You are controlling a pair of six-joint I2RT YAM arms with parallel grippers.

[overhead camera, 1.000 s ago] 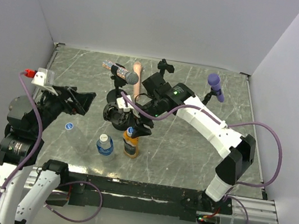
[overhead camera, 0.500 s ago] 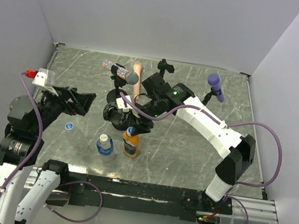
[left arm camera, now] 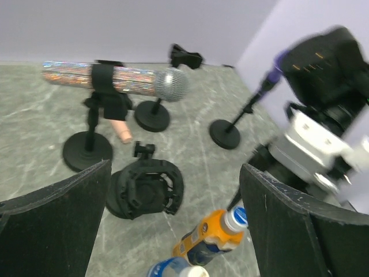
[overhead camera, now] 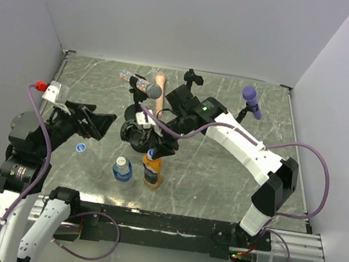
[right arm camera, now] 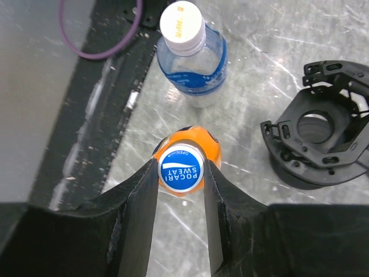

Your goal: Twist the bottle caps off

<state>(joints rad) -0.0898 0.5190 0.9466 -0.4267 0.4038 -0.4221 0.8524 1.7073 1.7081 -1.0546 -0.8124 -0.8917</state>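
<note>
From above, the right pincer (overhead camera: 154,148) reaches down onto the top of the orange bottle (overhead camera: 152,171), which stands near the front edge of the counter (overhead camera: 221,172). Just left of it stands the blue-labelled bottle (overhead camera: 123,171) with its whitish cap (overhead camera: 121,161) on. Farther left, a second blue cap (overhead camera: 80,148) sits on the end of a clear bottle (overhead camera: 94,158) that is hard to make out. The left pincer (overhead camera: 101,123) hangs above that area, touching nothing.

The left wrist view shows the left pincer's fingers (left arm camera: 55,213) spread wide apart with nothing between them. Beyond them are a glitter microphone (left arm camera: 115,78) on its stand, a round black holder (left arm camera: 144,187) and the orange bottle leaning in the frame.

In the right wrist view the right pincer is clamped on the blue cap (right arm camera: 180,166), one finger (right arm camera: 141,199) pressed to each side. The cap sits on the orange bottle's neck. The whitish cap tops its bottle just beyond, and the black holder lies to the right.
</note>
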